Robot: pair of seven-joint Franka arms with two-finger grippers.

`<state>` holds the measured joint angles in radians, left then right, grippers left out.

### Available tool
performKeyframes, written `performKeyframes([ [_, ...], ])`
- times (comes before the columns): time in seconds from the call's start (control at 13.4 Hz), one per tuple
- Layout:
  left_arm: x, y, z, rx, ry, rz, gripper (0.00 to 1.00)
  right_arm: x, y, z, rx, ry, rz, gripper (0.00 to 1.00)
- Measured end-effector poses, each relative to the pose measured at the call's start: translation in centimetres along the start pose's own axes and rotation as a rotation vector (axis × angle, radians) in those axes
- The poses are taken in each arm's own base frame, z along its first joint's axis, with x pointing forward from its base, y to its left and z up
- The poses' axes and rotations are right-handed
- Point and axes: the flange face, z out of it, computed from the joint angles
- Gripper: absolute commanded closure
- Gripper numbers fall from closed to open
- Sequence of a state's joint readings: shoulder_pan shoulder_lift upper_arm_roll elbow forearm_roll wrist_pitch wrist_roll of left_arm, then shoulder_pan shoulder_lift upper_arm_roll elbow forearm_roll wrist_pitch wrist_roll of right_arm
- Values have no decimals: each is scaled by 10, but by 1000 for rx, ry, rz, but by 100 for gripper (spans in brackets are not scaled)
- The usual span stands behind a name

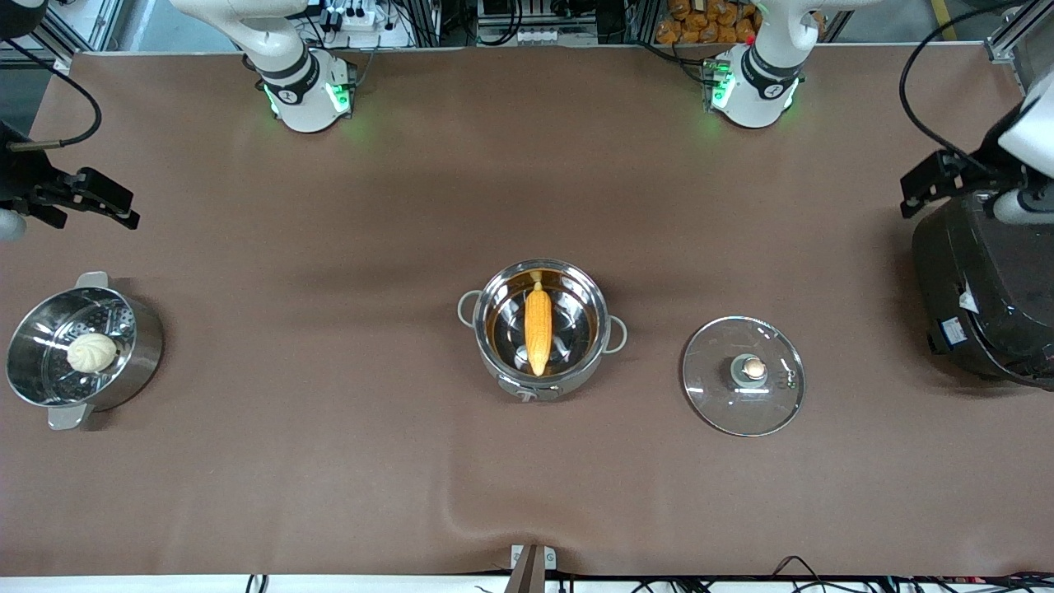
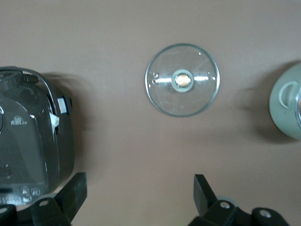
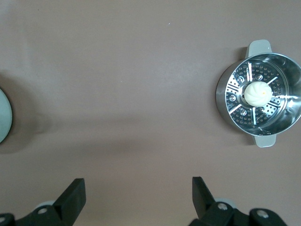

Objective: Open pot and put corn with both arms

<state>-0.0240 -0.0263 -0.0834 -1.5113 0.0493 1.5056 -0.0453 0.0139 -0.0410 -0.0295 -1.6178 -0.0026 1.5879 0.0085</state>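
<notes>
Brown table [image 1: 329,461]: corn [image 1: 538,328] in pot [image 1: 541,329], lid [image 1: 743,375] beside.

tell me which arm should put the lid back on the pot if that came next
Left, probably. The lid lies on the table beside the pot, toward the left arm's end, and the open left gripper is over the table with it in view. The open right gripper is near the steamer pot.

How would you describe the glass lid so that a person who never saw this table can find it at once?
Start at the shiny steel pot in the middle of the brown table, the one with the corn inside. The glass lid lies flat on the cloth beside it, toward the left arm's end, between the pot and the big black cooker. It is the only clear, flat disc, with a copper-coloured knob.
</notes>
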Motion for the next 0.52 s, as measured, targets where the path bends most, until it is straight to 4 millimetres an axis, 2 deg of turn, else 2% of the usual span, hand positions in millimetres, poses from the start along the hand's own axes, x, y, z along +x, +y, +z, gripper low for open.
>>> performKeyframes([
  [0.07,-3,6,-7,-10,-3,9,0,-1,0,0,0,0,0,0],
  [0.3,-4,20,-6,-21,-15,34,0,-1,5,1,0,-4,9,0],
  [0.52,-3,19,-6,-22,-17,32,0,-3,11,2,-1,-23,19,0],
])
